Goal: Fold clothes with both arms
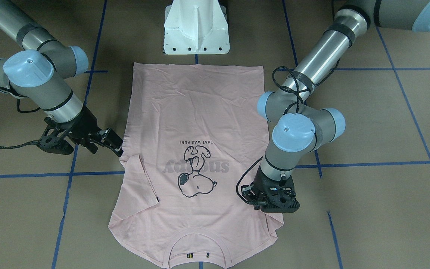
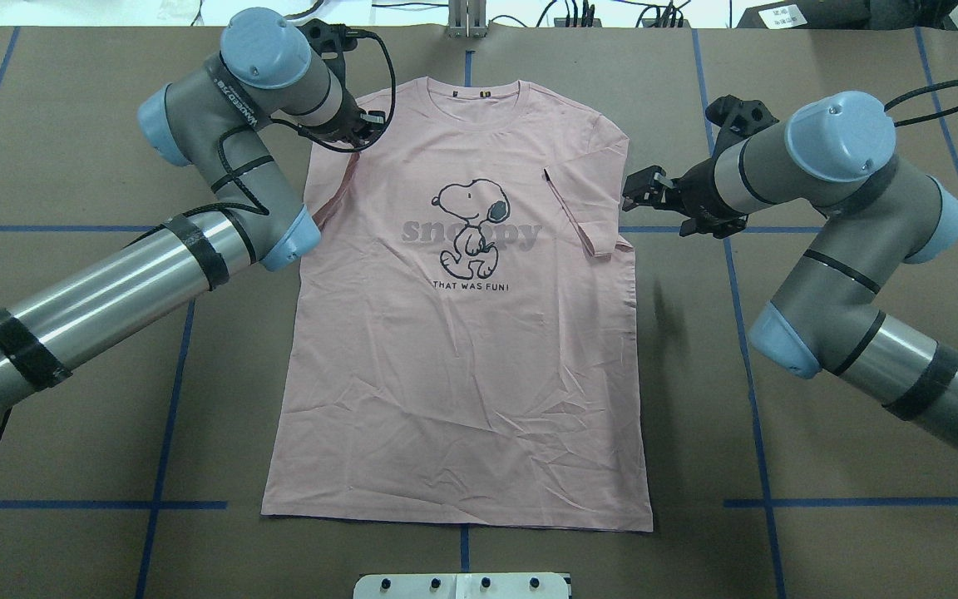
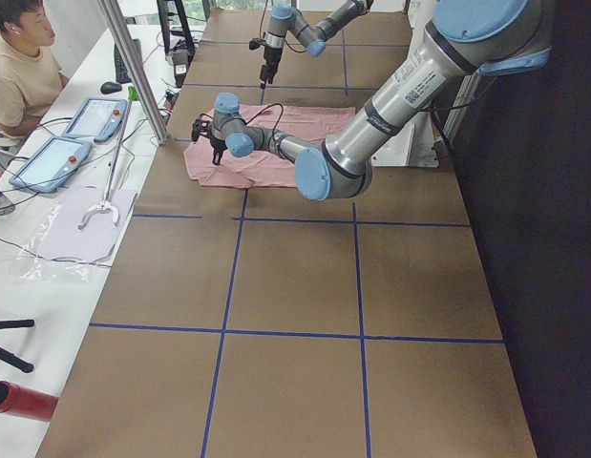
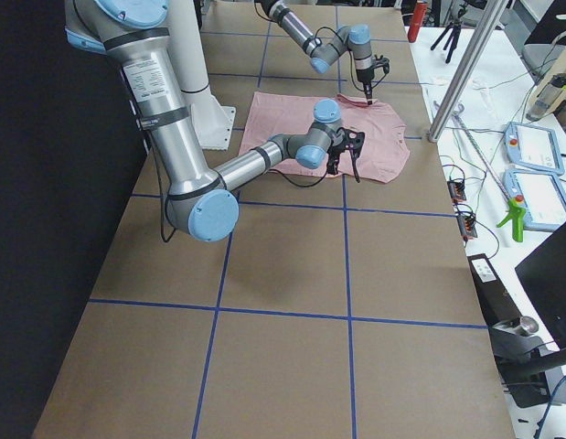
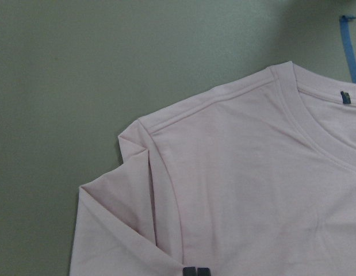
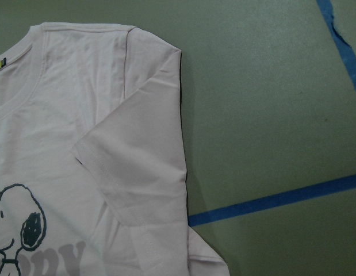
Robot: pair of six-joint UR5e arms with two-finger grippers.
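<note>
The pale pink T-shirt (image 2: 462,374) lies flat on the table, print up, with its collar at the far side from the robot. Its right sleeve (image 2: 579,212) is folded in over the front, also shown in the right wrist view (image 6: 131,172). My right gripper (image 2: 635,190) hovers open just outside that sleeve, nothing between its fingers (image 1: 117,146). My left gripper (image 2: 367,121) is over the shirt's left shoulder (image 5: 183,126), where the sleeve is creased inward. Its fingertips (image 5: 189,271) are shut together, with the sleeve's edge pinched between them.
The white pedestal base (image 1: 196,33) stands at the shirt's hem end. Blue tape lines (image 2: 188,504) cross the brown table. In the left exterior view a person (image 3: 18,67) sits at a side table with tablets (image 3: 47,162).
</note>
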